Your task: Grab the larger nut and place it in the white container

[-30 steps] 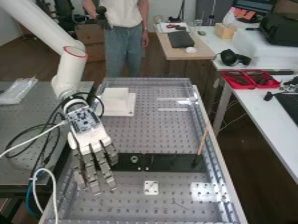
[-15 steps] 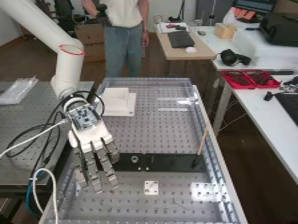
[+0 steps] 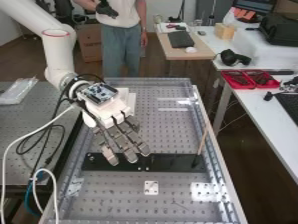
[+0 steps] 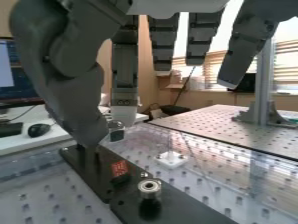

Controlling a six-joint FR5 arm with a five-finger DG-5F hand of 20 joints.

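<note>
Across the table [image 3: 106,192] a black plate [image 3: 174,162] was laid. Above it, the bigger nut [image 4: 149,187] was held between the thumb and a finger of the hand [image 3: 110,112], its other fingers held out straight.

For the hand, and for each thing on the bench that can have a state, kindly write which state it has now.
hand: thumb and index finger closed on the large nut, other fingers nearly straight
large metal nut: above the black plate, grasped
black plate: lying flat
wooden stick: tilted
small white square piece: lying flat
white box: partly hidden, cannot tell if open
</note>
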